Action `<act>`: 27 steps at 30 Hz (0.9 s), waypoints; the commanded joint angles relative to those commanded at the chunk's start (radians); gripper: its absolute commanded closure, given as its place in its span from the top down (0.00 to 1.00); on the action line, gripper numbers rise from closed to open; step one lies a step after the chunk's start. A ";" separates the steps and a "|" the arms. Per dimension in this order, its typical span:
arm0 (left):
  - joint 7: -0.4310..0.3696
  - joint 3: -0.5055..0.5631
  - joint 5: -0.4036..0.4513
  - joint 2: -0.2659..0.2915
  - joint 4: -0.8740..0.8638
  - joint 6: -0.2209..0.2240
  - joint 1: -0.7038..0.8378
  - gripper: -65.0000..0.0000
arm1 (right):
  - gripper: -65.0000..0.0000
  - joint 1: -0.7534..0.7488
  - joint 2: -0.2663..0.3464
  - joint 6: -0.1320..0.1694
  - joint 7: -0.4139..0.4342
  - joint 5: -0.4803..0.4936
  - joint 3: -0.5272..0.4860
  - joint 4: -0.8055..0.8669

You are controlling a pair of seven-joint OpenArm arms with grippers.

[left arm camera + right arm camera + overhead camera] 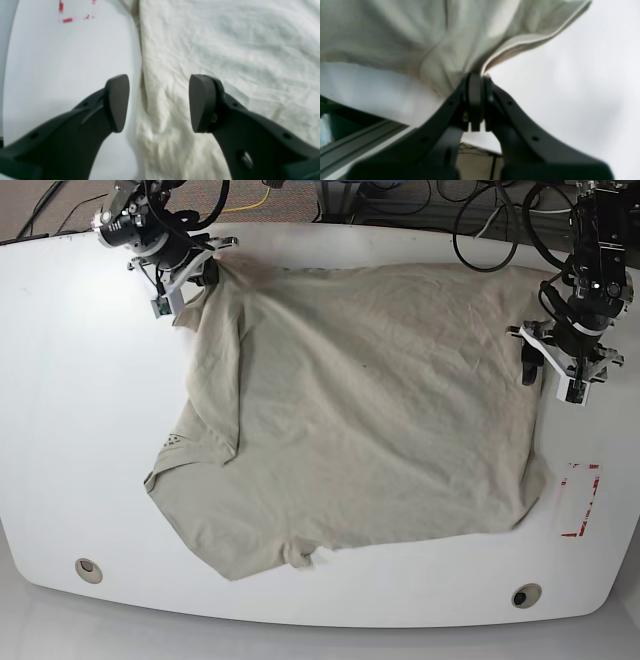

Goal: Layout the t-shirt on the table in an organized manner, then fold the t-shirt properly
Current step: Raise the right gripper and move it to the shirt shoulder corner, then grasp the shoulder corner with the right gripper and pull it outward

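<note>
The beige t-shirt (370, 410) lies spread and wrinkled across the white table (80, 380), with one side folded over at the left. My right gripper (195, 280) is at the shirt's far left corner. In the right wrist view this gripper (477, 77) is shut on a hemmed edge of the t-shirt (407, 37), which hangs lifted off the table (570, 87). My left gripper (555, 370) hovers over the shirt's right edge. The left wrist view shows it (158, 103) open and empty, straddling the border between the t-shirt (225, 62) and the bare table (62, 62).
A red tape rectangle (580, 500) marks the table near its right edge and appears as red tape (67, 20) in the left wrist view. Two grommet holes (88, 568) (525, 593) sit near the front edge. Cables (480, 210) lie behind the table.
</note>
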 joint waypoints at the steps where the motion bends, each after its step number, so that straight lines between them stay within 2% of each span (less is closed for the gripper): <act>1: 0.000 0.000 0.000 0.000 0.000 0.000 0.002 0.54 | 0.01 -0.002 -0.002 0.000 0.000 0.000 0.000 0.002; 4: 0.000 0.000 0.000 0.000 0.000 0.000 0.002 0.54 | 0.11 0.000 -0.002 0.000 0.000 0.000 0.000 0.002; 9: 0.000 0.028 0.000 -0.006 0.000 0.000 0.002 0.54 | 0.51 0.006 -0.002 0.000 0.000 0.043 0.002 0.003; 12: -0.002 0.028 0.000 -0.008 0.000 0.000 0.000 0.54 | 0.68 0.011 0.025 0.000 0.000 0.098 0.005 0.005; 14: -0.002 0.028 0.000 -0.008 0.000 0.000 0.000 0.54 | 0.72 0.028 0.051 0.000 0.000 0.124 0.028 0.003; 19: -0.002 0.028 0.000 -0.003 0.000 0.000 0.000 0.54 | 0.72 0.110 0.098 0.000 0.000 0.133 0.089 -0.005; 22: -0.002 0.029 0.000 -0.003 0.000 0.000 0.000 0.54 | 0.72 0.184 0.146 0.000 -0.002 0.133 0.092 -0.035; 24: -0.002 0.040 0.000 -0.003 0.000 0.000 0.000 0.54 | 0.72 0.256 0.193 0.000 -0.002 0.133 0.091 -0.089; 27: -0.002 0.055 0.000 -0.006 0.000 0.000 -0.002 0.54 | 0.72 0.344 0.232 0.000 -0.002 0.133 0.089 -0.187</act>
